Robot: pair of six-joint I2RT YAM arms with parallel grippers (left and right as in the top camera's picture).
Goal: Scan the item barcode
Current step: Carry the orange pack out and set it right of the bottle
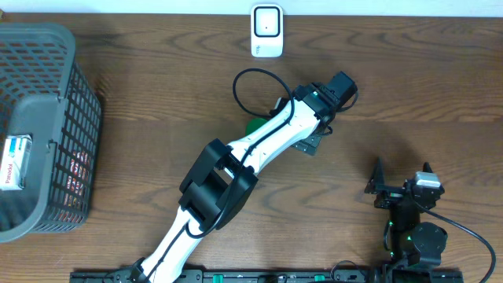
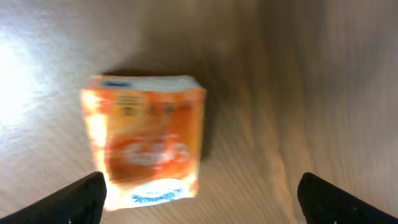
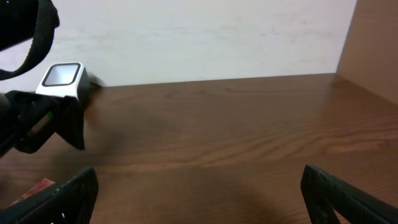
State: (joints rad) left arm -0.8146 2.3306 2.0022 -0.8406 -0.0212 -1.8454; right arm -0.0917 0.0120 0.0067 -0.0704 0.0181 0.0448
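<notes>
Hovering above the brown tabletop [image 1: 157,94], the left tool [image 2: 199,202] is released, its 2 fingers [image 2: 81,199] spread wide at the lower corners of its wrist view and clasping nothing. The item, an orange packet [image 2: 146,146] with white and blue print, lies flat on the wood directly under this tool, nearer the finger on the view's left than the other one. Its lower corner sits right by that fingertip, and blur hides whether they touch. No barcode can be made out on the upward face, which is too smeared to read. Beyond the left tool, against the far edge of the tabletop, stands a white scanner [image 1: 266,30], well apart from the packet. Far off to the left tool's left sits a dark mesh basket [image 1: 75,118] holding a white and blue box [image 1: 16,161]. The right tool [image 3: 199,199] is also released, fingers wide apart and empty, low over the wood at the near right corner, well away from the left tool and the packet, with the scanner ahead of it to its left.
</notes>
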